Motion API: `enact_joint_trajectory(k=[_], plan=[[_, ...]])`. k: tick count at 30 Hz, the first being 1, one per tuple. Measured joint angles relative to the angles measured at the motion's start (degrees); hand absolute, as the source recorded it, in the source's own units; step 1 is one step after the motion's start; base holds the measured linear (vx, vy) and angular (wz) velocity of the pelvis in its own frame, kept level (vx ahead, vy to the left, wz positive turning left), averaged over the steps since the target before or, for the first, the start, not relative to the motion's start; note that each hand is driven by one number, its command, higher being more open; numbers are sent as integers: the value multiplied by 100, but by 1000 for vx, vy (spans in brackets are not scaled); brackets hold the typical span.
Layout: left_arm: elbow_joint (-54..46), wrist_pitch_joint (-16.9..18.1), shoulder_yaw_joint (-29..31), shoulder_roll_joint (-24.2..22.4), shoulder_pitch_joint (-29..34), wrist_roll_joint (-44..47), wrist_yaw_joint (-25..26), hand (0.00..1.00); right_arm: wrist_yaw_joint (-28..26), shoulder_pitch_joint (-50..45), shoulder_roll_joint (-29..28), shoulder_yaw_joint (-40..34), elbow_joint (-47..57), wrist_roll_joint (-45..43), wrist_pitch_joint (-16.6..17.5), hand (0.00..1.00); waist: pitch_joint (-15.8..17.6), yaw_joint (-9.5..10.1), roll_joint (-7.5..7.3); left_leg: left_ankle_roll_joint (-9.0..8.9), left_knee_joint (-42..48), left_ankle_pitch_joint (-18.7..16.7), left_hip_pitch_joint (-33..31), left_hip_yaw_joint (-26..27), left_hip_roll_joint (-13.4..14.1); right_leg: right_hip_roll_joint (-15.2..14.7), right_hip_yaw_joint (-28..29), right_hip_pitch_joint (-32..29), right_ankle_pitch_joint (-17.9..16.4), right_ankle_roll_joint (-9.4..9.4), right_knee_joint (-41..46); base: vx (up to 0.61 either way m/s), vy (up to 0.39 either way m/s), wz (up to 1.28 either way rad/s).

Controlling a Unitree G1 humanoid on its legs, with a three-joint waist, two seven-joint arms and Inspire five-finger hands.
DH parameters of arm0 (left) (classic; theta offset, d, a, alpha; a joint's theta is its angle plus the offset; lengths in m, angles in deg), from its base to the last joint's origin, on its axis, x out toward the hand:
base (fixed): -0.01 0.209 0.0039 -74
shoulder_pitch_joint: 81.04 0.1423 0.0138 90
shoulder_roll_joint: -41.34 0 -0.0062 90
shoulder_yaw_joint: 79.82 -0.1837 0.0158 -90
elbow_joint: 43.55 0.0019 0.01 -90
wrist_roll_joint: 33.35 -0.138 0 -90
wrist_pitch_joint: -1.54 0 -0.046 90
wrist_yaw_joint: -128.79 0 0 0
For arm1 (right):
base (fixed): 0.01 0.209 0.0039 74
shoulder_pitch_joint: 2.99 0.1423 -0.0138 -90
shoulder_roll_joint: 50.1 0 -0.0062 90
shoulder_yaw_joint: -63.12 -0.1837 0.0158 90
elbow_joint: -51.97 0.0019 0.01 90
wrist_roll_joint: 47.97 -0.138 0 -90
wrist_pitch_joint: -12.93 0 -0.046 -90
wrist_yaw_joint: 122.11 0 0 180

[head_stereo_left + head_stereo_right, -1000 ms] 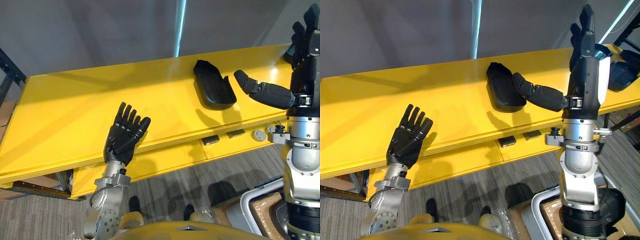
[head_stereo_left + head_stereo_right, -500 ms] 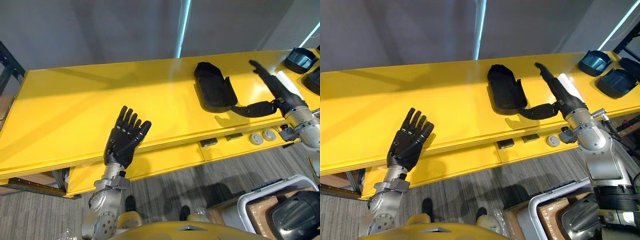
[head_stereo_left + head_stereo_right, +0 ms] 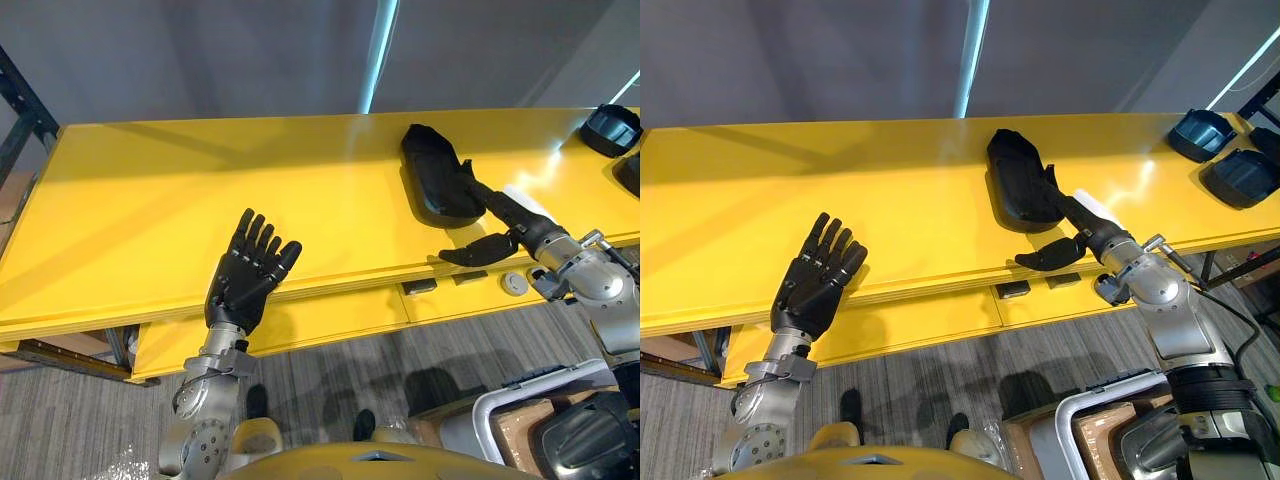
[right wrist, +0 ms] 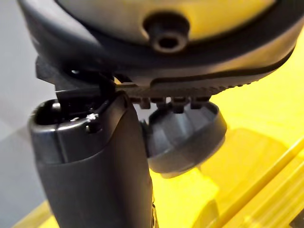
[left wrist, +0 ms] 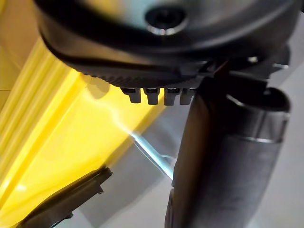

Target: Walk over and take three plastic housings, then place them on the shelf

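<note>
Table [image 3: 150, 220]: yellow.
Housing [image 3: 436, 182]: at 11 o'clock from right hand [image 3: 518, 218], touching its fingers.
Right hand: spread flat, grasping nothing.

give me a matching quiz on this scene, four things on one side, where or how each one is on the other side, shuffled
Things:
1. left hand
2. right hand
3. long housing
4. round housing

Places or states:
A. at the far right end of the table
B. fingers spread, above the table's front edge
C. lying on the table, right of its middle
D. fingers straight, reaching to the long housing

Pairs: 1-B, 2-D, 3-C, 4-A
</note>
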Motion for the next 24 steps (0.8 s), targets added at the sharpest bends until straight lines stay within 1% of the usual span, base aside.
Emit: enact_joint_trajectory(k=[3,5,6,9,12,16,19,21,22,24], plan=[[-1,34,27,14,-75,0,-17,100,119,22,-228,105,-75,199,1,100,82,15,-45,-3,2,3,2,-22,0,0,-17,1,-2,-4,35,1,-6,4],[-1,47,60,24,-133,1,-28,100,254,87,-298,173,-159,231,-9,100,165,37,-39,-1,2,3,7,-29,-9,-11,-20,0,-16,-1,65,0,0,0],[-2,55,61,28,-160,0,-29,100,283,123,-310,174,-166,235,-10,0,209,35,-38,1,2,5,9,-31,-9,-14,-20,0,-35,-6,93,-25,-9,3],[-6,71,114,32,-263,1,-28,100,442,299,-349,199,-183,469,-8,0,330,28,-19,8,5,22,4,-51,-1,-11,-36,-28,-68,-27,142,-8,-3,1],[-24,167,117,33,-289,4,-45,100,675,455,-351,254,-245,680,-7,0,409,24,-14,10,19,30,-19,-66,2,-11,-46,-62,-89,-41,179,0,0,0],[-27,192,120,34,-295,26,-87,100,911,510,-351,253,-339,680,9,0,425,28,-5,8,21,32,-80,-128,0,-11,-122,-76,-98,-50,182,12,-18,8],[-36,205,137,33,-376,50,-124,100,945,593,-351,254,-343,677,12,0,491,24,24,-4,23,43,-102,-174,1,-6,-167,-79,-100,-73,195,10,-13,7],[-35,205,185,33,-396,60,-139,100,982,674,-382,257,-344,680,68,0,545,29,43,-5,23,43,-102,-176,3,-3,-169,-78,-102,-76,197,0,0,0],[-36,205,206,32,-415,67,-141,100,1020,688,-386,260,-327,687,187,0,587,45,64,-5,23,43,-102,-178,2,-4,-174,-77,-103,-77,199,0,0,0],[-36,205,238,34,-437,70,-146,100,1034,705,-421,294,-319,778,272,0,610,79,77,-5,23,43,-102,-178,1,-6,-175,-77,-106,-78,199,0,0,0]])
